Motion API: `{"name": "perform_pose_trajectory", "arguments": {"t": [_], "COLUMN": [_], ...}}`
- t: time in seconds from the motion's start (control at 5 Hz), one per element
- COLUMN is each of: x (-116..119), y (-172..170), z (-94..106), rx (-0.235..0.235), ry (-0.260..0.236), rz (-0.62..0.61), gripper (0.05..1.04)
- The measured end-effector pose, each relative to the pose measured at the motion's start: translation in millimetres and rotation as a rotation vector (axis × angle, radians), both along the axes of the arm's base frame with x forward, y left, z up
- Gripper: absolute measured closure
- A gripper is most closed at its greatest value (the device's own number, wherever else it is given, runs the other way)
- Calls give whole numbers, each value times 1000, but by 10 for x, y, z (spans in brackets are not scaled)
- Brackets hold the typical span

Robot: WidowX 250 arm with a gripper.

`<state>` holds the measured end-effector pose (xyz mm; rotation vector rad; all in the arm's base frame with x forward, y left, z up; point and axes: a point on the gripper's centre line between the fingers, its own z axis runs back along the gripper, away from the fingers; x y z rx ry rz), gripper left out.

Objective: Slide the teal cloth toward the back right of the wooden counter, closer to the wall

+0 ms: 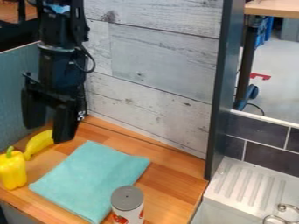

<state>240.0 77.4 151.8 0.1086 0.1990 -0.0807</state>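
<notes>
Hangs near the left edge of the worktop (174,180) with a wide-open gripper (46,134), apparently above the banana (39,142), near the cloth (90,178).

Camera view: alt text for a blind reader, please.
A black robot gripper hangs open near a banana at the left of a wooden counter. Also on it: a yellow bell pepper, a turquoise cloth and a grey-topped can, with a ridged draining board to the right.

can (127,204): bottom cut off | banana (38,144): partly behind tool (48,134) | arm (58,65): top cut off
</notes>
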Motion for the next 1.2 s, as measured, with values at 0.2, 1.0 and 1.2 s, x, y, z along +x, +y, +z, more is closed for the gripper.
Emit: {"name": "perform_pose_trajectory", "arguments": {"t": [0.2,1.0,1.2], "x": [-7,283,224], "y": [-5,215,143], "z": [-44,-954,-1213], "rx": [-4,-122,-192], "ry": [18,69,156], "rz": [-2,-37,-55], "gripper": [81,81,81]}}
